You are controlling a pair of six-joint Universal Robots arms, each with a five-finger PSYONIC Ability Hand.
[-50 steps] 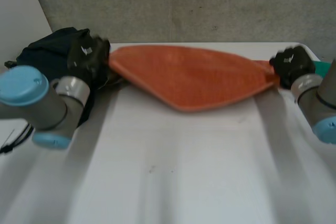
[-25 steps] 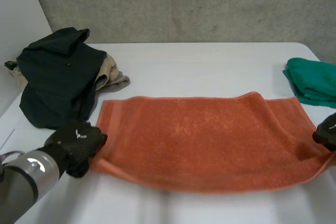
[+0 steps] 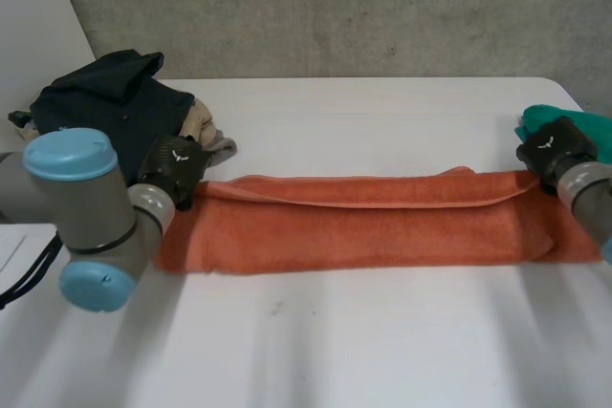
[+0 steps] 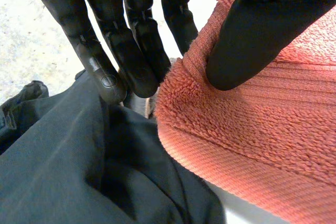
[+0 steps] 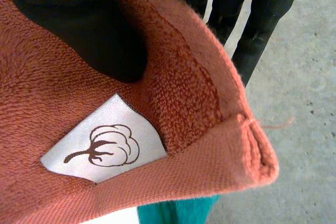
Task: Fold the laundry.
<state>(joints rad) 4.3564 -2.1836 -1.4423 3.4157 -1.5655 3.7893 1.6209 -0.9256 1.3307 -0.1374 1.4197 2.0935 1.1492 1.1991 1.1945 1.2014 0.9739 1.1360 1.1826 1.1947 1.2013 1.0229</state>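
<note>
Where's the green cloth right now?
In the head view, the green cloth lies at the far right of the white table, just behind the right hand, which pinches the right end of the orange towel.

Table [image 3: 382,351] bears towel [image 3: 363,231]; dark clothes [image 3: 105,107].

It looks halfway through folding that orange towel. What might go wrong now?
The left hand pinches a corner of the orange towel right beside the dark garment, so its fingers might snag that cloth. The right hand holds the other end beside the green towel and might drag it.
</note>
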